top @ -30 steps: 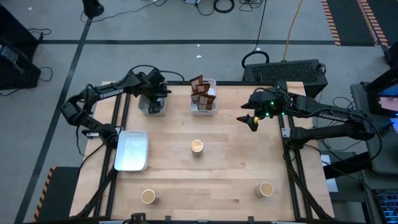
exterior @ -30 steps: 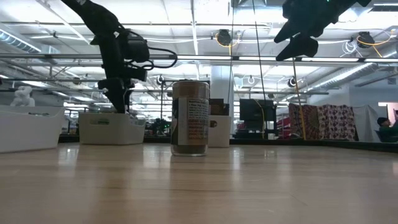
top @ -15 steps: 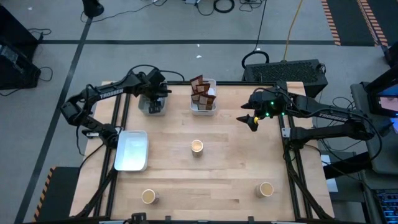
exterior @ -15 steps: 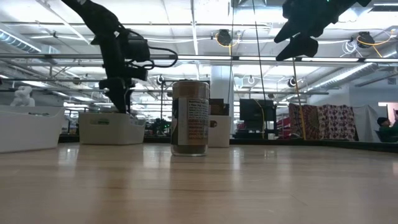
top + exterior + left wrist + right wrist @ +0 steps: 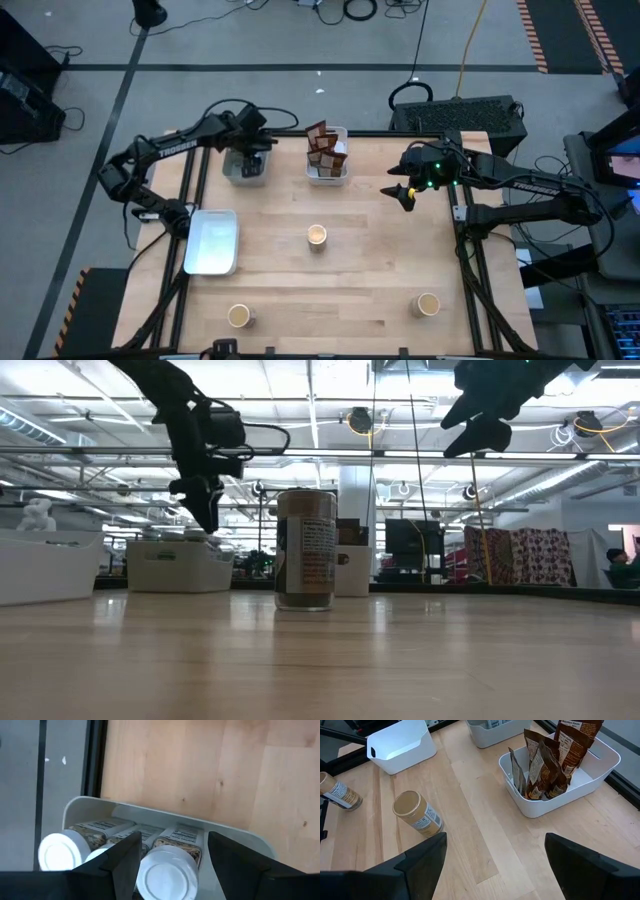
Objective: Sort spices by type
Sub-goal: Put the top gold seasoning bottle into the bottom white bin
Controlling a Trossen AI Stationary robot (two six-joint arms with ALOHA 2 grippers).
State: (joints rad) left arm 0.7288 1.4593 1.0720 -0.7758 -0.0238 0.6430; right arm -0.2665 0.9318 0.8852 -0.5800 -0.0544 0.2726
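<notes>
Hovering: L gripper (image 5: 170, 857) open over white-topped jars (image 5: 167, 877); R gripper (image 5: 492, 862) open.

Grey floor (image 5: 300, 40), black case (image 5: 470, 110) behind table, patterned cloth (image 5: 520, 555), ceiling trusses (image 5: 400, 455).

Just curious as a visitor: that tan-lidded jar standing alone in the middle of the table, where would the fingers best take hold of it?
Probably from straight above, closing on the round sides just under the lid. The tan-lidded jar stands upright with bare table all round it, so nothing blocks a descent. The right gripper, open and hanging above the table, looks nearest.
</notes>
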